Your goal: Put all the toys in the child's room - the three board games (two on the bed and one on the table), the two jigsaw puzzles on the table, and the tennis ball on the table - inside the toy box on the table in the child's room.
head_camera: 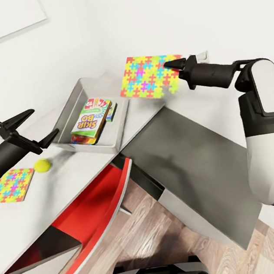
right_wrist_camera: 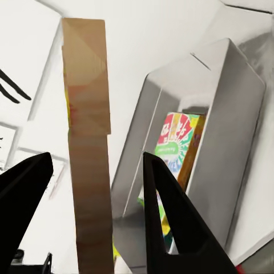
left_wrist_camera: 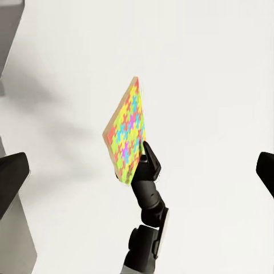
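Bright yellow, pink and blue, one jigsaw puzzle (head_camera: 150, 76) hung in the air, pinched by its edge in the right gripper (head_camera: 171, 65), jaws narrowed onto the thin square. It was carried up on edge, clear of the table (head_camera: 28, 206), presumably so it could pass over the toy box's (head_camera: 124, 125) sloping wall rather than catch on it. The box sat just beyond and below the right gripper's tips, already holding the Skip-Bo board game (head_camera: 89, 120) on a stack of other boxes. The left gripper (head_camera: 38, 125) hovered with jaws spread wide and nothing between them, to the left of the box. The tennis ball (head_camera: 42, 165) lay just below it on the marbled top, with the second jigsaw puzzle (head_camera: 9, 186) flat beside the ball, both likely awaiting their turn.
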